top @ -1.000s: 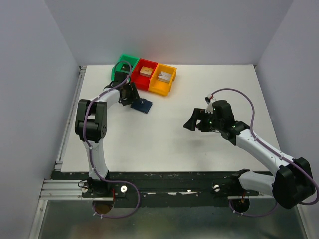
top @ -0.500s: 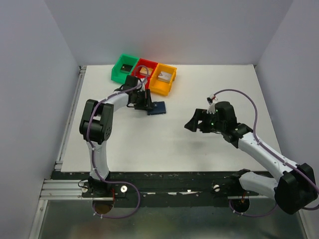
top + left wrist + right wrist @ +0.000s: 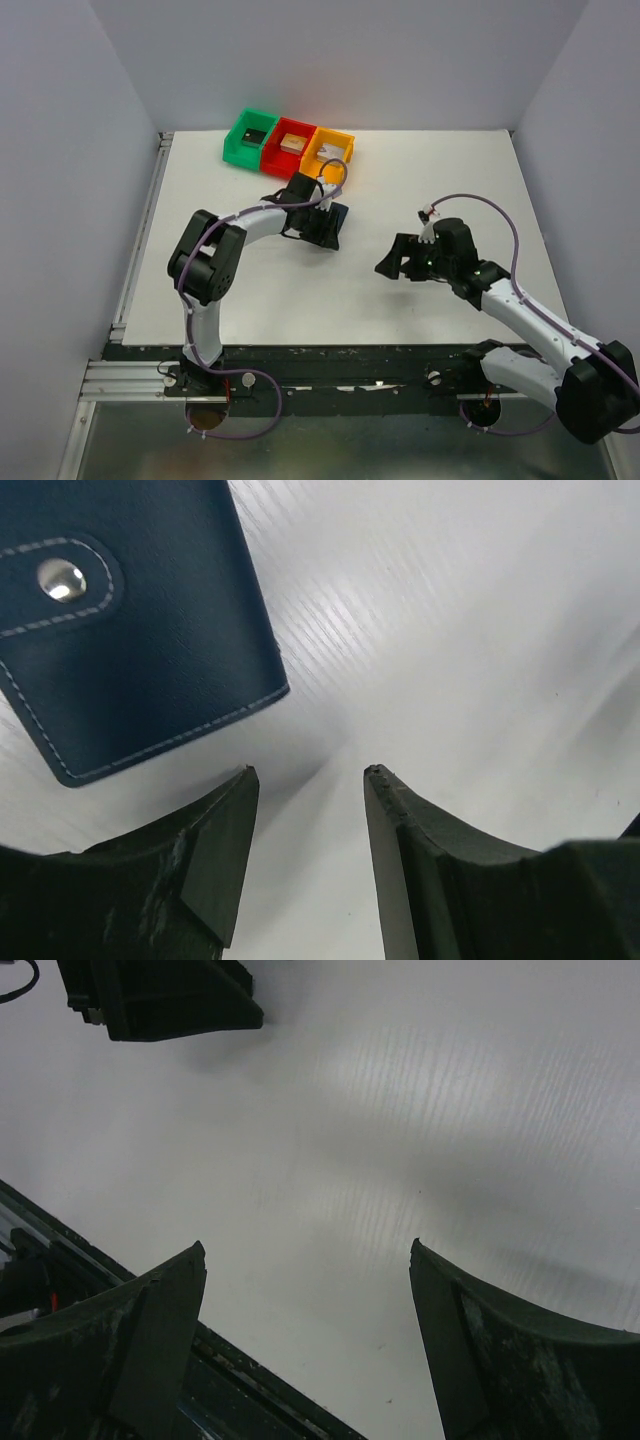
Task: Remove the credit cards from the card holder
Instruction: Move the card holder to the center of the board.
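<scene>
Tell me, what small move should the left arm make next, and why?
Probably sidle the left gripper over to the card holder: its jaws stand open over bare table, and the holder, snapped shut, lies off to one side, ungripped.

Coloured bins (image 3: pixel 296 124) near, behind card holder (image 3: pixel 140 650)

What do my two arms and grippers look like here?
The left arm and right arm have white links and black joint housings, each trailed by a thin purple cable. The left gripper and right gripper carry two black wedge-shaped fingers.
</scene>
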`<state>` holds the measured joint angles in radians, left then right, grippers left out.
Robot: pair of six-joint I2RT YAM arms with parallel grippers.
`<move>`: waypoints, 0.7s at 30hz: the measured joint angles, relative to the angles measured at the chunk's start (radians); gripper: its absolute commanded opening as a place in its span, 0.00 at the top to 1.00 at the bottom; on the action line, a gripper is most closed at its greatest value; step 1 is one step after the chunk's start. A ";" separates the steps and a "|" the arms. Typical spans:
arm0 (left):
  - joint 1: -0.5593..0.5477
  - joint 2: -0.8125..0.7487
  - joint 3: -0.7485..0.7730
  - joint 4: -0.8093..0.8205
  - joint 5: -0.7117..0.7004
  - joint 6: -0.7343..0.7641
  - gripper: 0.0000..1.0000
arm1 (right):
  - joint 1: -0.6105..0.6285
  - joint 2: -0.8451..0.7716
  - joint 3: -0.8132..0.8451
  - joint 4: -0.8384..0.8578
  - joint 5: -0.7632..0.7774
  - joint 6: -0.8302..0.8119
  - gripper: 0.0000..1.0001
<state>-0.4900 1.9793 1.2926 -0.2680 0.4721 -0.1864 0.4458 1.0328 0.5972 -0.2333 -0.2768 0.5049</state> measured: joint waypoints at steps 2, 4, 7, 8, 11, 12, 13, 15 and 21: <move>-0.010 -0.026 -0.039 0.010 0.008 -0.005 0.36 | 0.000 -0.008 -0.011 -0.003 0.005 0.000 0.11; -0.008 -0.056 -0.073 0.012 0.007 -0.017 0.34 | 0.000 -0.015 -0.014 -0.006 0.013 0.000 0.11; 0.012 -0.113 -0.106 0.018 -0.008 -0.056 0.32 | 0.000 -0.014 -0.014 -0.006 0.038 0.002 0.10; 0.024 -0.134 -0.111 0.027 -0.018 -0.078 0.32 | 0.000 -0.009 -0.014 -0.004 0.050 0.004 0.10; 0.073 -0.183 -0.117 0.083 -0.048 -0.150 0.32 | 0.000 0.034 -0.010 0.013 0.076 0.020 0.12; 0.093 -0.194 -0.114 0.104 -0.064 -0.178 0.33 | 0.000 0.061 -0.003 0.022 0.081 0.028 0.12; 0.110 -0.197 -0.102 0.116 -0.080 -0.199 0.34 | 0.000 0.095 0.008 0.031 0.084 0.037 0.13; 0.139 -0.182 -0.063 0.118 -0.112 -0.230 0.35 | 0.000 0.169 0.041 0.051 0.086 0.052 0.15; 0.141 -0.068 0.058 0.126 -0.183 -0.293 0.35 | 0.000 0.412 0.203 0.121 0.084 0.105 0.22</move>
<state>-0.3489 1.9110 1.3502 -0.1417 0.2893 -0.4793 0.4458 1.4445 0.7998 -0.1127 -0.1932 0.6102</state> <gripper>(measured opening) 0.652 0.814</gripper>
